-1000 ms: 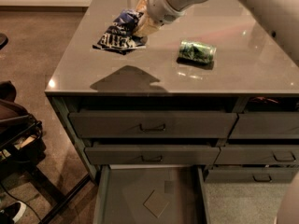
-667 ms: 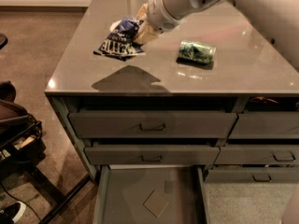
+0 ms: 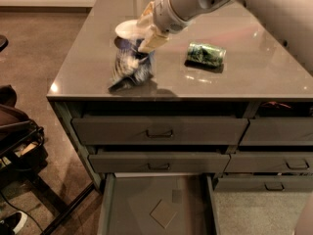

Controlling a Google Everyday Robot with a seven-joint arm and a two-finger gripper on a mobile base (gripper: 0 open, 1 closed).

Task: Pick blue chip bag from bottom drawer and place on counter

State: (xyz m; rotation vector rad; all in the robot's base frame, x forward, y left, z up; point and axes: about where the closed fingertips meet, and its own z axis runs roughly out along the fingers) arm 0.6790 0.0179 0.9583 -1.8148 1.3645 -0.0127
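The blue chip bag (image 3: 130, 67) drops upright from my open gripper (image 3: 143, 39), its lower end at or just above the counter (image 3: 244, 77) near the front left edge. The gripper's cream fingers (image 3: 152, 38) are open at the bag's top. The arm reaches in from the upper right. The bottom drawer (image 3: 156, 207) stands pulled open below, and its flat grey floor shows only a faint square mark.
A crushed green can (image 3: 205, 54) lies on the counter to the right of the bag. Two upper drawers (image 3: 159, 130) with pull handles are closed. A dark bag on a black frame (image 3: 14, 141) and a shoe (image 3: 12, 222) sit on the floor at left.
The bag was held above the counter by the gripper. Now it drops upright from the open gripper, closer to the front edge.
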